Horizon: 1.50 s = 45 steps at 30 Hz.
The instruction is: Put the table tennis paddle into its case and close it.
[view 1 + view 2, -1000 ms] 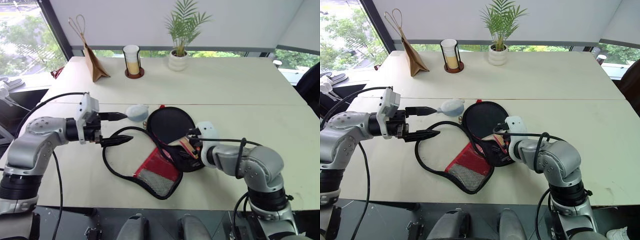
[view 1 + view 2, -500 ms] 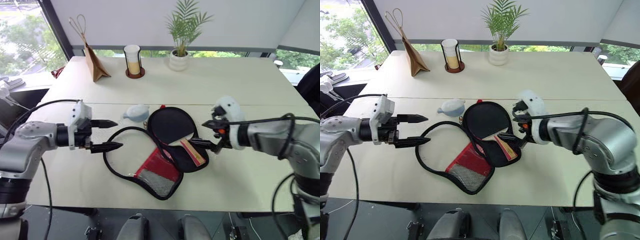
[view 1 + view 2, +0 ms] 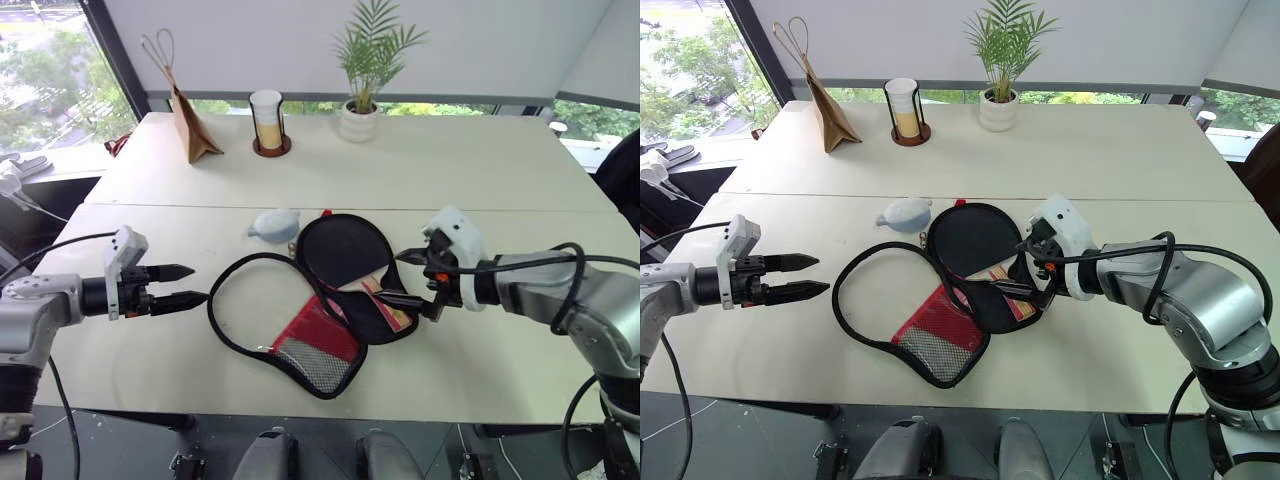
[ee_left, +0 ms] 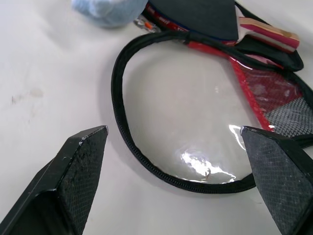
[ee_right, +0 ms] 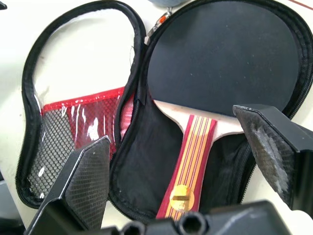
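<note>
While the left gripper [image 3: 180,285] hangs with its fingers spread and empty over bare table [image 3: 520,180] at the left, its tips close to the case's left rim, the case [image 3: 330,345] lies unzipped and splayed in the middle. Its flap, with clear window, red panel and mesh pocket, is folded out toward the left gripper. The table tennis paddle [image 5: 222,63] rests black face up in the case's other half, handle toward the front edge. A grey-blue fluffy ball [image 3: 274,224] sits just beside the case's far rim. The right gripper [image 3: 405,278] hovers above the handle, fingers wide apart, holding nothing. Along the far side stand a brown paper bag [image 3: 190,125], a cup [image 3: 265,120] and a potted plant [image 3: 362,75], well clear.
</note>
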Each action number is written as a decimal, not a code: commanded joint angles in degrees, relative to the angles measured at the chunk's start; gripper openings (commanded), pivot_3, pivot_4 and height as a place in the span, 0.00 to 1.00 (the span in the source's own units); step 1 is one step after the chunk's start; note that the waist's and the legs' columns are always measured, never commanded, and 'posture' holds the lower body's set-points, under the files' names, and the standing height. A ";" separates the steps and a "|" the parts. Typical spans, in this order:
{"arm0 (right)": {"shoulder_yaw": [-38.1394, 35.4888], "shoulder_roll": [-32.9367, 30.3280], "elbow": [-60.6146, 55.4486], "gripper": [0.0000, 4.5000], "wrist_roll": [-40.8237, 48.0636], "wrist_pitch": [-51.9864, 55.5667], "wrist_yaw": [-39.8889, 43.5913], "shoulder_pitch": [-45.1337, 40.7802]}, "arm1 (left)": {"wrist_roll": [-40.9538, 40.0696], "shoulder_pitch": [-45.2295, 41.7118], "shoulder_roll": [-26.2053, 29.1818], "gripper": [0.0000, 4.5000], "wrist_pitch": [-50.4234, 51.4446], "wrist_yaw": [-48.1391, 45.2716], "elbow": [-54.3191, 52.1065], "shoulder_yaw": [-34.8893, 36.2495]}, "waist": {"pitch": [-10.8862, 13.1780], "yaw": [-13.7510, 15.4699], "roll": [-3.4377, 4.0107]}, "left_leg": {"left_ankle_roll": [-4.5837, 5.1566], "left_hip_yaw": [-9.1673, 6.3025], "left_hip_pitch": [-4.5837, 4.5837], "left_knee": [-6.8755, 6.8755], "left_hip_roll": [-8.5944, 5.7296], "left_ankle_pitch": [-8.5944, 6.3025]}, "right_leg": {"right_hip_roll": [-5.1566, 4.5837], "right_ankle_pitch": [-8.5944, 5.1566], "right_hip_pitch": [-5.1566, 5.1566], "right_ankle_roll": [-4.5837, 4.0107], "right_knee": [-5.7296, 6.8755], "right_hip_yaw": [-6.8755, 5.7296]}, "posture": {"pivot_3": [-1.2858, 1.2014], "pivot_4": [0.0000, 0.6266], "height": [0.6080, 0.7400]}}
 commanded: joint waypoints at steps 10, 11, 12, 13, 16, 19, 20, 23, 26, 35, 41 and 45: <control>-0.18 1.73 -0.37 0.99 -2.31 -1.86 0.22 -0.08 | -2.80 0.87 -6.21 1.00 8.95 3.01 1.22 0.49 | 0.00 0.04 0.00 | -0.13 0.00 0.00 0.00 0.00 0.07 | 0.00 0.00 0.00 0.00 0.00 0.01 | 0.52 0.24 1.00; -0.19 1.81 -0.40 0.99 -2.45 -1.89 0.19 0.02 | -2.92 1.05 -6.30 1.00 9.43 2.73 1.27 0.25 | 0.00 0.04 0.00 | -0.15 0.00 0.00 0.00 0.00 0.08 | -0.01 0.00 0.00 0.00 0.00 0.01 | 0.52 0.24 1.00; -0.20 1.90 -0.40 0.99 -2.58 -1.91 0.18 0.10 | -3.01 1.33 -6.36 1.00 9.87 2.39 1.10 -0.05 | 0.00 0.01 0.00 | -0.15 0.00 0.00 0.00 0.00 0.08 | -0.01 0.00 0.00 0.00 0.00 0.01 | 0.52 0.24 1.00; -0.26 1.95 -0.50 0.99 -2.66 -1.88 0.14 0.22 | -2.95 1.85 -6.32 1.00 10.05 2.02 0.61 -0.47 | 0.00 0.00 0.00 | -0.15 0.00 0.00 0.00 0.00 0.08 | -0.01 0.00 0.00 0.00 0.00 0.01 | 0.52 0.24 1.00; -0.50 2.12 -0.79 1.00 -2.73 -1.72 -0.12 0.57 | -2.73 2.99 -6.13 0.88 10.32 1.35 -0.58 -1.20 | 0.00 0.01 0.00 | -0.18 0.00 0.00 0.00 0.00 0.10 | -0.01 0.00 0.00 0.00 0.00 0.02 | 0.52 0.24 1.00; -0.69 2.42 -0.97 1.00 -2.71 -1.57 -0.48 0.82 | -2.54 3.06 -5.94 0.60 10.32 1.55 0.23 -0.38 | 0.00 0.01 0.00 | -0.20 0.00 0.00 0.00 0.00 0.11 | -0.02 0.00 0.00 0.00 -0.01 0.03 | 0.52 0.24 1.00; -0.71 2.46 -1.00 1.00 -2.68 -1.55 -0.56 0.86 | -2.47 3.05 -5.88 0.46 10.27 1.60 0.49 -0.18 | 0.00 0.05 0.00 | -0.19 0.00 0.00 0.00 0.00 0.11 | -0.02 0.00 0.00 0.00 -0.01 0.03 | 0.52 0.24 1.00; -0.50 2.79 -1.00 1.00 -2.73 -1.56 -1.00 1.09 | -2.07 2.85 -5.33 0.11 9.93 1.25 2.43 0.10 | 0.00 0.02 0.00 | -0.20 0.00 0.00 0.00 0.00 0.11 | -0.02 0.00 0.00 0.00 -0.01 0.03 | 0.52 0.24 1.00; -0.28 2.99 -0.96 1.00 -2.93 -1.67 -1.31 1.25 | -2.76 3.22 -5.26 0.00 10.62 0.81 2.22 0.26 | 0.00 0.04 0.00 | -0.20 0.00 0.00 -0.01 0.00 0.11 | -0.02 0.00 0.00 0.00 -0.01 0.03 | 0.52 0.24 1.00; -0.18 3.50 -1.06 1.00 -3.25 -1.37 -1.61 1.23 | -7.63 3.60 -4.40 0.00 15.14 1.35 -2.18 4.74 | 0.00 0.01 0.00 | -0.19 0.00 0.00 -0.01 0.00 0.10 | -0.03 0.00 0.01 0.00 -0.04 0.04 | 0.52 0.24 1.00; 0.23 3.96 -1.23 1.00 -3.51 -1.44 -1.53 1.38 | -4.26 0.10 -4.02 0.51 10.39 6.36 3.01 7.97 | 0.00 0.06 -0.01 | -0.19 0.00 0.00 -0.01 0.00 0.11 | -0.02 0.00 0.01 0.00 -0.05 0.03 | 0.52 0.24 1.00; 0.69 4.38 -1.01 1.00 -3.86 -1.63 -1.46 1.10 | -3.13 -0.90 -5.23 0.84 9.13 7.45 3.43 6.46 | 0.00 0.01 -0.01 | -0.21 0.01 0.00 -0.02 0.00 0.12 | -0.02 0.00 0.00 0.00 -0.06 0.03 | 0.52 0.24 1.00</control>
